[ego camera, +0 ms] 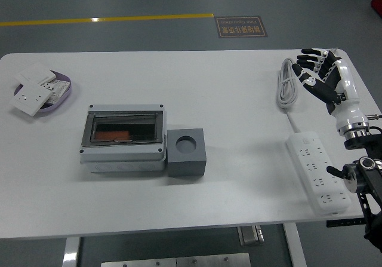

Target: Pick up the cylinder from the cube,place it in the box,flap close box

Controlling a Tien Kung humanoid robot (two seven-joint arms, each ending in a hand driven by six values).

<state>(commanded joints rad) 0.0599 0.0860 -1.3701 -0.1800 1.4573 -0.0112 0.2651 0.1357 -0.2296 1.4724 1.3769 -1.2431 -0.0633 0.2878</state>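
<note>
A grey cube with an empty round hole in its top stands on the white table, touching the right side of a grey box. The box's clear flap lies shut, and an orange cylinder shows through it inside. My right hand hovers far to the right over the table's back right corner, fingers spread, holding nothing. The left arm does not appear.
A white power strip lies at the right with its coiled white cable behind it. A purple dish with white socket plates sits at the back left.
</note>
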